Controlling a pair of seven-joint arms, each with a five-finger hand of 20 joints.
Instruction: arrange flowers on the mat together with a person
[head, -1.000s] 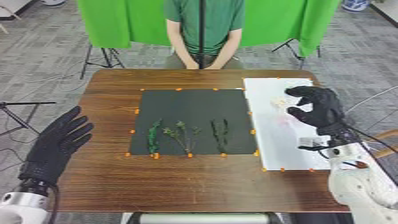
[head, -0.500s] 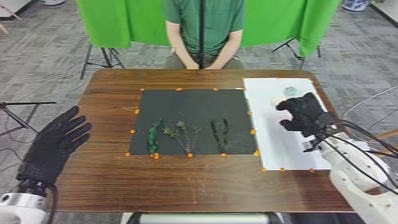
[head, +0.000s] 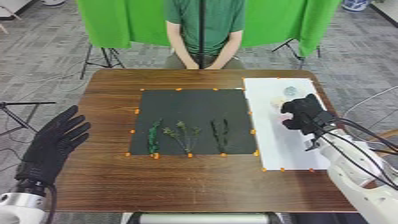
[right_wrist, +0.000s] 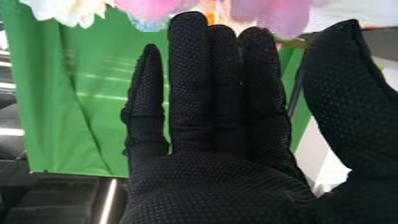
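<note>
The right hand (head: 305, 112) hangs over the white mat (head: 282, 150), close to a pink flower (head: 285, 118) and a cream one (head: 277, 102); a pale bluish flower (head: 290, 91) lies farther back. In the right wrist view the right hand (right_wrist: 213, 175) has straight fingers, thumb apart, nothing held. White (right_wrist: 67, 10), pink (right_wrist: 153, 7) and pinkish-purple flowers (right_wrist: 271, 16) show beyond its fingertips; contact is unclear. Three green sprigs (head: 154, 136) (head: 185, 137) (head: 220, 136) lie side by side on the dark mat (head: 191, 107). Left of it, the left hand (head: 53, 142) is held with straight fingers.
Orange markers edge both mats on the brown wooden table (head: 204, 185). Across the table, a person in a green shirt keeps both hands (head: 202, 65) low at the far edge, away from the flowers. The right forearm (head: 355, 172) spans the table's right side.
The right hand has shifted left and turned over the white mat, its arm swinging with it, and the pale bluish flower has come into sight. The left hand has barely moved.
</note>
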